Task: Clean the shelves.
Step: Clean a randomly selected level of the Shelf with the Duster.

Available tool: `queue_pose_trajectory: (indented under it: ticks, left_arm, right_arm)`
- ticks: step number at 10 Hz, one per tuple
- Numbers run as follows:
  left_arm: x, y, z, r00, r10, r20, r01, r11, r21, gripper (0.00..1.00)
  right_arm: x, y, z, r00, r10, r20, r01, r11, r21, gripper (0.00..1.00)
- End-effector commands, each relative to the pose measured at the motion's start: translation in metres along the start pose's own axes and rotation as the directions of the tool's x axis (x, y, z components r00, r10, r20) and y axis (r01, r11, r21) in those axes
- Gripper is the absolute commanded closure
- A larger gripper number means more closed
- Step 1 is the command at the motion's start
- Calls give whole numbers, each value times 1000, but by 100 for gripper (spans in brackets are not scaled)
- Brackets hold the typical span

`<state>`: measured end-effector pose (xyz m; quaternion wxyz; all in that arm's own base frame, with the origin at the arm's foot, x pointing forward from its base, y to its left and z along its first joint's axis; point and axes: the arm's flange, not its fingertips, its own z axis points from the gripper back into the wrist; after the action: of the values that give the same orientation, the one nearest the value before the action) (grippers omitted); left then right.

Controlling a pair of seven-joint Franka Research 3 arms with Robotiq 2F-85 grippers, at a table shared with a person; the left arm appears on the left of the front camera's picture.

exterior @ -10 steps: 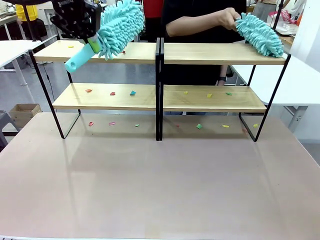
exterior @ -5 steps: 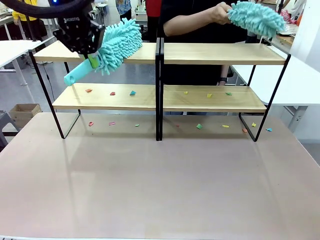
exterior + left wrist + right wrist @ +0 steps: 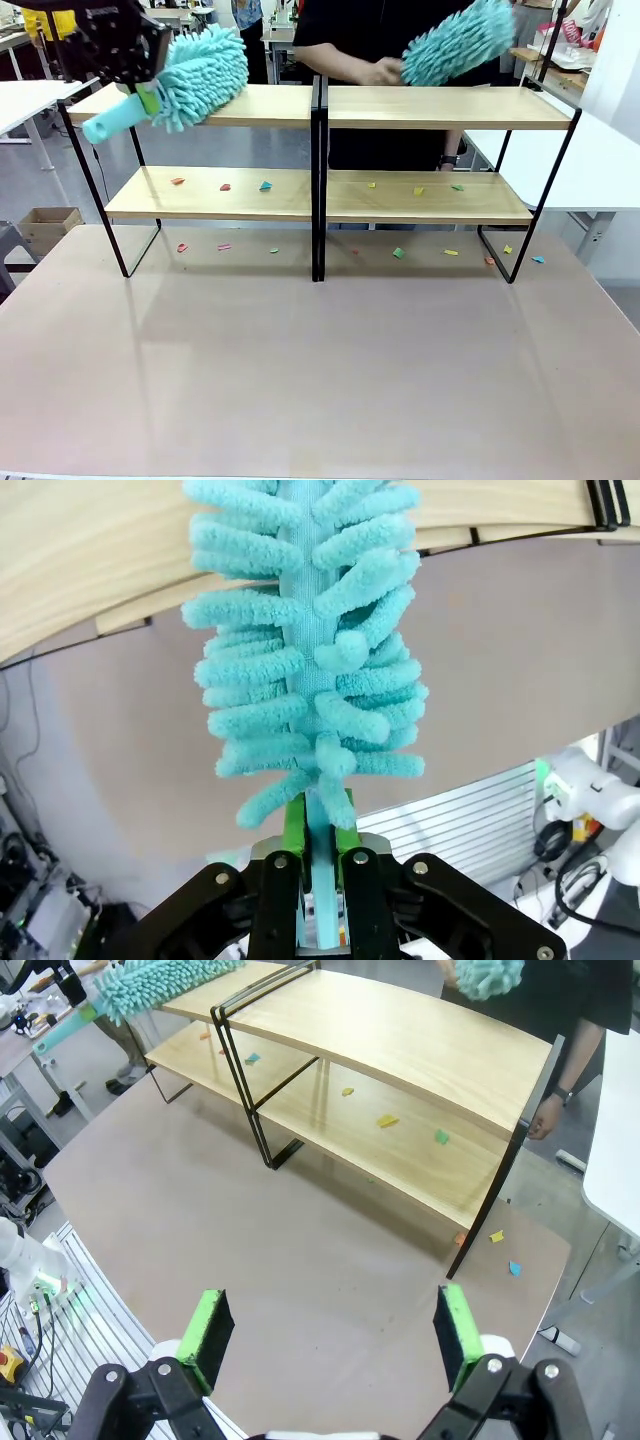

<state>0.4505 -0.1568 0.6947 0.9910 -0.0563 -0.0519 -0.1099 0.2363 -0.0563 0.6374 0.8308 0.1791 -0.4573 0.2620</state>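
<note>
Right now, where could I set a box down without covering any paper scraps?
The tabletop in front of the shelves is bare. The upper right board is bare too, below the person's duster. Crowded: scraps dot both lower boards and the table strip beneath them.

Shelves [image 3: 450, 107]: two-tier rack, four long light-wood boards on a thin black frame, two units butted at the middle. Standing upright, square-on, across the far half of the table [image 3: 320, 380]. Small coloured scraps [image 3: 265, 186] scattered on both lower boards, more on the tabletop underneath.
</note>
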Motion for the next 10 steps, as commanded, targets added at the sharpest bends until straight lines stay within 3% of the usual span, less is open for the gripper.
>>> queue_pose_trajectory:
  ticks: [1,8,10]
  left_arm:
    - [0,15,6,998,35,-46,-33,998,46,88]
    - [-22,88,11,989,139,-44,-126,966,227,88]
    - [-33,99,20,990,131,56,-143,911,388,88]
  right_arm:
    - [-1,-1,-1,1000,12,6,-12,1000,4,0]
    - [-1,-1,-1,1000,12,6,-12,1000,4,0]
    - [-1,-1,-1,1000,12,6,-12,1000,4,0]
